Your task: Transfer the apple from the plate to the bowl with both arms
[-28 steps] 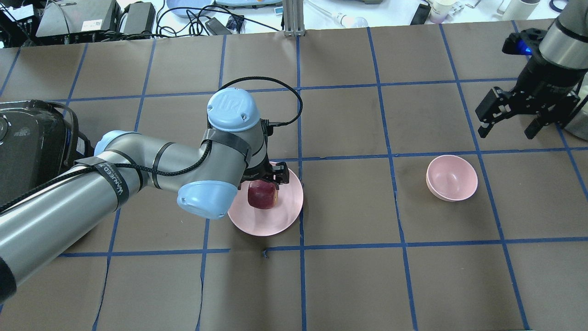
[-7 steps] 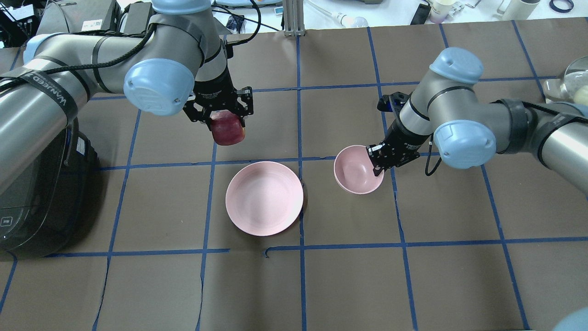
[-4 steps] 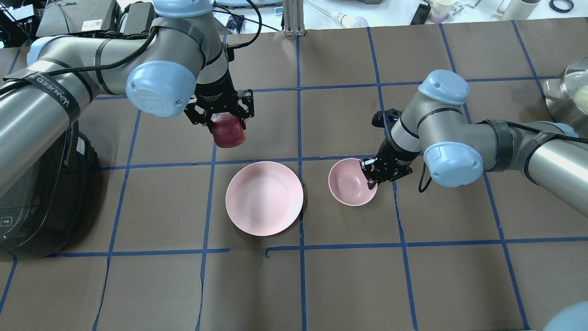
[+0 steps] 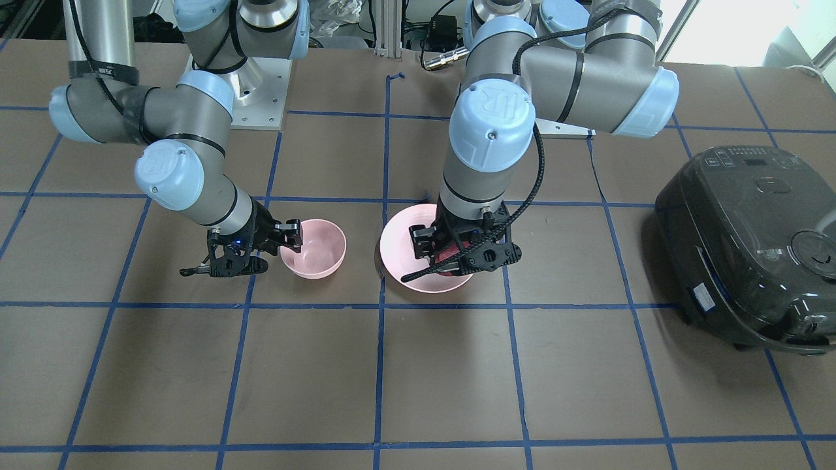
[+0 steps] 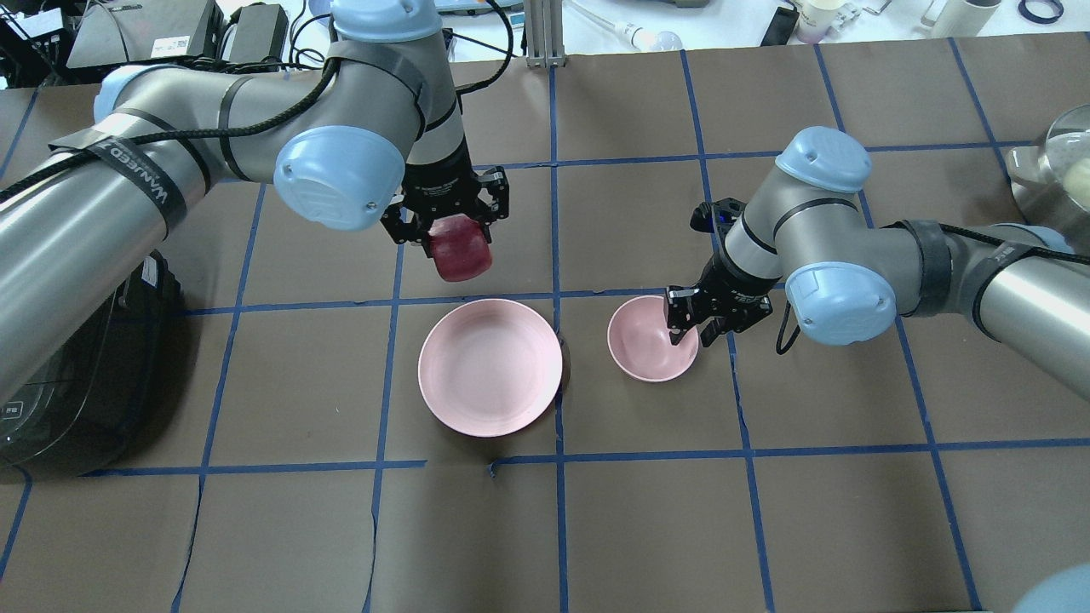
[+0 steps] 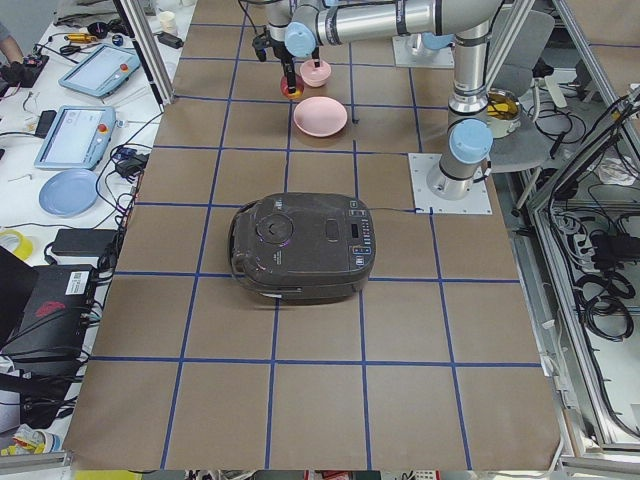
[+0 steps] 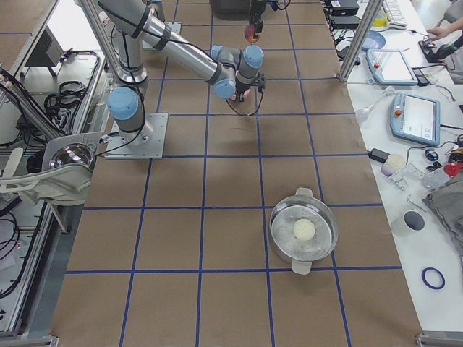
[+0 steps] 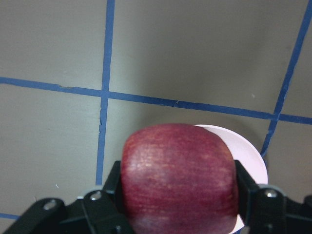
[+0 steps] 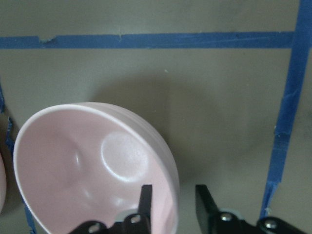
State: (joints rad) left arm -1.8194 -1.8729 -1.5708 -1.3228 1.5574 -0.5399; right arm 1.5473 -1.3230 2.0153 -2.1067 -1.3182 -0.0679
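You've got apple point(image 5: 461, 247), dark red, mottled, blocky, clamped in left gripper point(image 5: 451, 226), aloft at plate's point(image 5: 490, 400) 12 o'clock. Bowl point(image 5: 643, 353) at plate's 3 o'clock, narrow gap between rims. Right gripper point(image 5: 691, 330) fingers apart, astride bowl's 3 o'clock rim.

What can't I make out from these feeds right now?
The apple: front-facing view, nearly all hidden by the left fingers.
The bowl: right wrist view, part of its wall is cut off by the bottom edge.
The plate: left wrist view, mostly behind the apple.
Both grippers: side views, too small.
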